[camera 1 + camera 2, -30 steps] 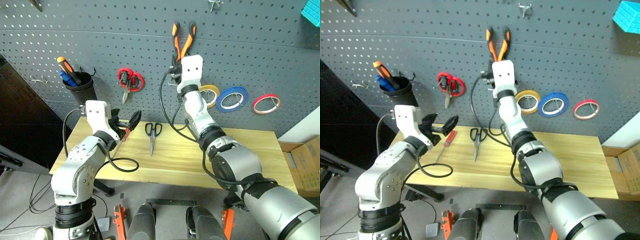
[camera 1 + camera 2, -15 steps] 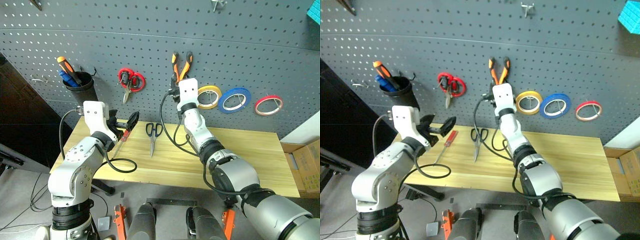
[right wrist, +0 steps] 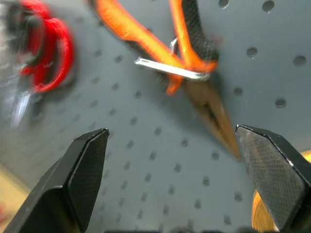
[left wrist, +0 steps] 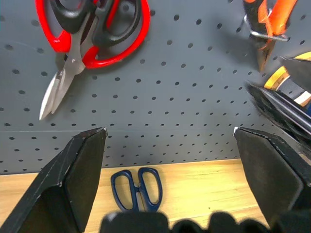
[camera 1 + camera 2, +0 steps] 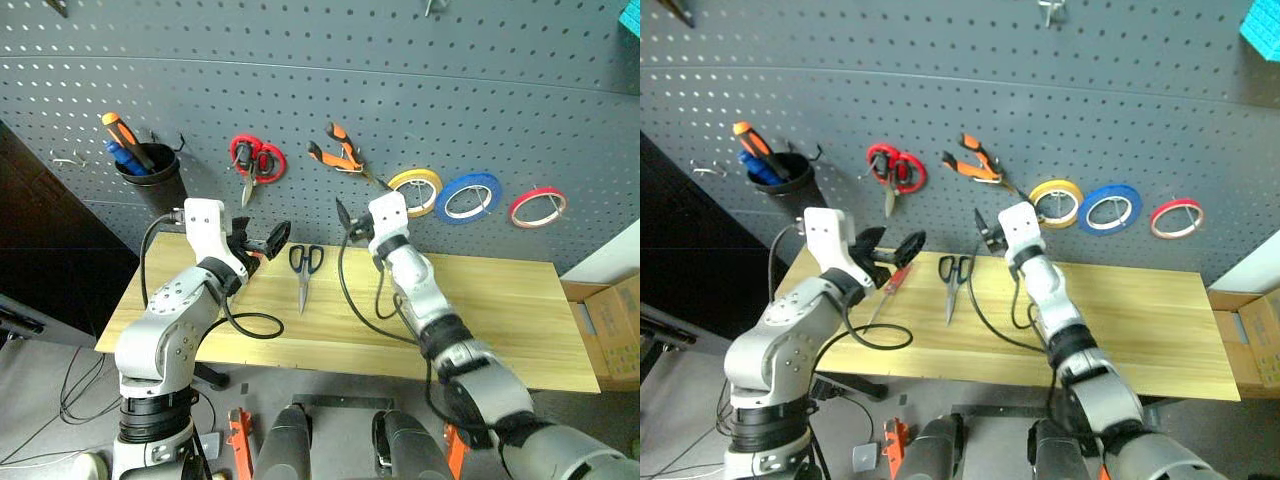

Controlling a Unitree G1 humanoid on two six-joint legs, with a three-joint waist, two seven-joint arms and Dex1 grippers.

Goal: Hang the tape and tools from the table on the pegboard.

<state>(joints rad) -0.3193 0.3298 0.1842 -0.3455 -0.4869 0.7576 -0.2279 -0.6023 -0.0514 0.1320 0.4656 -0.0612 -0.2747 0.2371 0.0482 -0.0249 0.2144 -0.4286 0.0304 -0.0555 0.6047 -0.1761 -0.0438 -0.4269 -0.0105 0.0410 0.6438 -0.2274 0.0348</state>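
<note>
Hanging tilted on the pegboard, seemingly hooked, pliers; both fingers spread, empty.

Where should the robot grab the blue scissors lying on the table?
Probably from above, at the neck of the blue scissors, where handles meet blades. They lie flat on the table, loops toward the pegboard, blades closed, so that narrow part fits between the fingers.
</note>
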